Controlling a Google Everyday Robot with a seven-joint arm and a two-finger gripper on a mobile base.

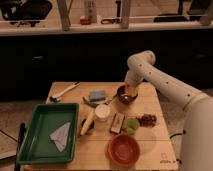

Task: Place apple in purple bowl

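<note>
Purple bowl with apple at the gripper

Reddish-orange apple [129, 90] is at the purple bowl [125, 96], at the wooden table [100, 150]'s 1 o'clock. Gripper [129, 86] is right at it; whether it pinches the fruit, I cannot tell. Orange bowl [123, 149] lies at 6 o'clock

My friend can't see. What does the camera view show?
The robot's gripper hangs right over the purple bowl right at the apple; whether it pinches the fruit, I cannot tell. Nearer the camera sit an orange bowl and a green tray.

wooden table [150, 107] | dark cabinet front [60, 65] behind | counter ledge [100, 27] above (dim light)
</note>
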